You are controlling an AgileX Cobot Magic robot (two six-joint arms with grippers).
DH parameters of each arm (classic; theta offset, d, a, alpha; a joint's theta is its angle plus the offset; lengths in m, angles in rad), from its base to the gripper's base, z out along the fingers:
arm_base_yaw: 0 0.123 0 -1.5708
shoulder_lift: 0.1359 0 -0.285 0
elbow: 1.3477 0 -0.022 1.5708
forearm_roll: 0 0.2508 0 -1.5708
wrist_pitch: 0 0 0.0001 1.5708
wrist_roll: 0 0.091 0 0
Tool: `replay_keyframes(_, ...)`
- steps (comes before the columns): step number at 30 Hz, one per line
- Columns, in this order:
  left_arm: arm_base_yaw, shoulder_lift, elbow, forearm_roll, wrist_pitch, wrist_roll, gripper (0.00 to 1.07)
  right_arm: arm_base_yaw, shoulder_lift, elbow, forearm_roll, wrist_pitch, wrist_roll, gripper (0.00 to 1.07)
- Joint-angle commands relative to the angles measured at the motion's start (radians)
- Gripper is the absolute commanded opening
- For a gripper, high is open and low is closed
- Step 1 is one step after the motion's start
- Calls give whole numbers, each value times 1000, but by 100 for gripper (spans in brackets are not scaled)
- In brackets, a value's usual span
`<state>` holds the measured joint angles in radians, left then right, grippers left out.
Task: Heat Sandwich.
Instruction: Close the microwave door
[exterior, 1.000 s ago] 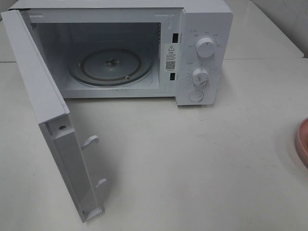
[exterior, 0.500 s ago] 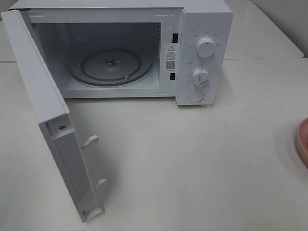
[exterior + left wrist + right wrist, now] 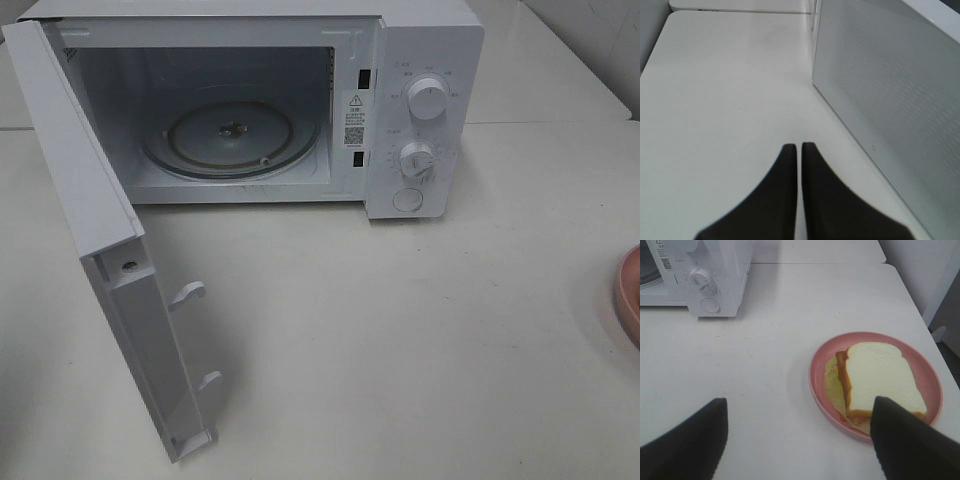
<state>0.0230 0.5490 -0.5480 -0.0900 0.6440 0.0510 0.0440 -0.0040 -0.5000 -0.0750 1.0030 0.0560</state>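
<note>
The sandwich point(image 3: 875, 382) lies flat on a round pink plate point(image 3: 820, 365), which stands on the white desk point(image 3: 765, 355) well apart from the microwave oven point(image 3: 715, 270), to its right side. The top slice of white bread has a tan-brown crust, and a pale green lettuce leaf and a strip of pink ham stick out from under it toward the left rim of the plate. In the right wrist view the right claw point(image 3: 800, 440) hovers above the desk near the plate with its two dark fingers point(image 3: 690, 445) spread wide and nothing between them; one finger covers the near corner of the sandwich in this view, but I cannot tell if it touches. In the high view only a thin piece of the plate's rim point(image 3: 630, 295) is visible at the right edge, and the sandwich itself is out of the picture. The microwave point(image 3: 420, 110) stands at the back of the desk point(image 3: 400, 330), with its door point(image 3: 110, 260) swung fully open to the left. Inside, the glass turntable point(image 3: 232, 138) is bare. On the control panel there are two round knobs, the upper point(image 3: 428, 98) and the lower point(image 3: 416, 160), and a round button point(image 3: 407, 200) below them. The left claw point(image 3: 795, 150) is clenched, its dark fingers point(image 3: 775, 200) pressed together with nothing between them, low over the desk point(image 3: 725, 90) just beside the outer face of the open door point(image 3: 890, 90).
</note>
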Motion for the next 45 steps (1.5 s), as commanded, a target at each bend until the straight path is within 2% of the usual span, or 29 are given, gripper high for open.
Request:
replay_keyframes(1, 2, 73, 41, 5, -138, 0, 0, -7, -25, 2, 4, -4, -12, 76)
replay_keyframes(4, 2, 116, 76, 6, -236, 0, 0, -7, -25, 2, 4, -4, -12, 76)
replay_keyframes(7, 2, 195, 154, 6, -478, 0, 0, -7, -25, 2, 4, -4, -12, 76)
replay_keyframes(9, 2, 217, 174, 7, -546, 0, 0, -7, -25, 2, 4, -4, -12, 76)
replay_keyframes(10, 2, 258, 209, 14, -663, 0, 0, -7, -25, 2, 4, -4, -12, 76)
replay_keyframes(13, 2, 305, 240, 33, -770, 0, 0, -7, -25, 2, 4, -4, -12, 76)
replay_keyframes(14, 2, 363, 264, 50, -886, -1, 0, -7, -25, 2, 4, -4, -12, 76)
replay_keyframes(17, 2, 423, 283, 70, -990, -1, 0, -7, -25, 2, 4, -4, -12, 76)
replay_keyframes(18, 2, 494, 295, 100, -1091, -2, 0, -7, -25, 2, 4, -4, -12, 76)
replay_keyframes(22, 2, 590, 295, 165, -1186, -4, 0, -7, -25, 2, 4, -4, -12, 76)
replay_keyframes(23, -1, 660, 293, 205, -1248, -10, 0, -7, -25, 2, 4, -4, -12, 76)
replay_keyframes(31, -73, 846, 272, 212, -1362, -30, 0, -7, -25, 2, 4, -4, -12, 76)
replay_keyframes(40, -234, 1031, 137, 212, -1399, -28, 0, -7, -25, 2, 4, -4, -12, 76)
replay_keyframes(45, -271, 1068, 92, 212, -1398, -28, 0, -7, -25, 2, 4, -4, -12, 76)
